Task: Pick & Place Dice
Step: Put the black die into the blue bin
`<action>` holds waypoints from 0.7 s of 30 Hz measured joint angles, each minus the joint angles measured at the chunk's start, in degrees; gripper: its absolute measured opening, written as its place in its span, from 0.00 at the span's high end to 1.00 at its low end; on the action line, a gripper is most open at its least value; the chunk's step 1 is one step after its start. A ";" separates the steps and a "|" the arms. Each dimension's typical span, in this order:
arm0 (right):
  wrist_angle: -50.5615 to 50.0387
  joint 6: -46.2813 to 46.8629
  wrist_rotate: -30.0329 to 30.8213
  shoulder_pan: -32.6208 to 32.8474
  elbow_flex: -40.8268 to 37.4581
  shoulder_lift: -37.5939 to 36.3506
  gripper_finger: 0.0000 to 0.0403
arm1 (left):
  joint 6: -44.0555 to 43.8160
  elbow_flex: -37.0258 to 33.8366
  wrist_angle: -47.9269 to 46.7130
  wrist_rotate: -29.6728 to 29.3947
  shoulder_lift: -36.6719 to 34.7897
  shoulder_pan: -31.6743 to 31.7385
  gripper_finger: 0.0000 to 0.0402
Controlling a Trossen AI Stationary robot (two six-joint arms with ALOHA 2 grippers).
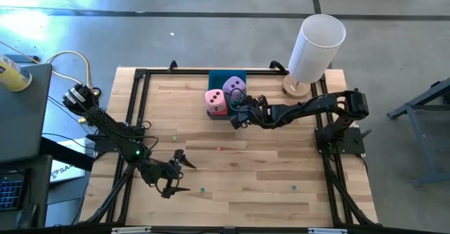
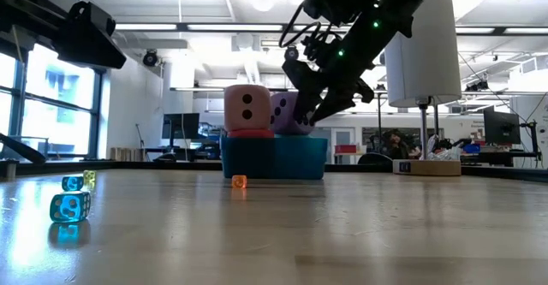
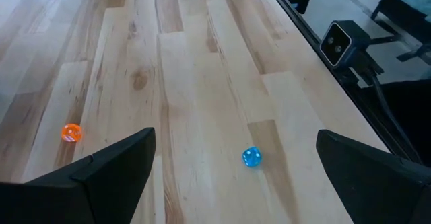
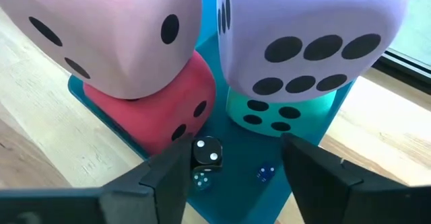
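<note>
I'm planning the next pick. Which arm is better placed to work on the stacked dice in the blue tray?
Right. Its tool sits open right beside the blue tray, facing the purple die and pink die. The left tool waits open near the table's front, far from the tray.

Light wood plank worktop (image 1: pixel 281 164), dark frame rails along its edges. Blue tray (image 1: pixel 226 79) sits at the far edge, roughly mid-width. White cylinder on round wooden base (image 1: pixel 298 88) stands just right of the tray, at the far right corner. Well in front of the tray, scattered on bare planks: small orange die (image 2: pixel 239 181), small blue die (image 2: pixel 69 207), small yellowish die (image 2: pixel 89 179).
</note>
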 joint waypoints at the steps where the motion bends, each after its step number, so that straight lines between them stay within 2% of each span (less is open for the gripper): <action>1: 0.02 0.04 0.00 0.00 0.00 0.00 0.45 | 0.00 0.00 0.00 0.00 0.00 0.00 0.01; 8: 0.00 0.18 -0.65 0.00 0.00 0.00 0.39 | 0.00 0.00 0.00 0.02 0.00 0.00 0.01; 21: 3.51 2.62 0.04 0.18 0.11 4.26 0.40 | -0.01 -0.02 -0.14 0.17 0.15 -0.03 0.01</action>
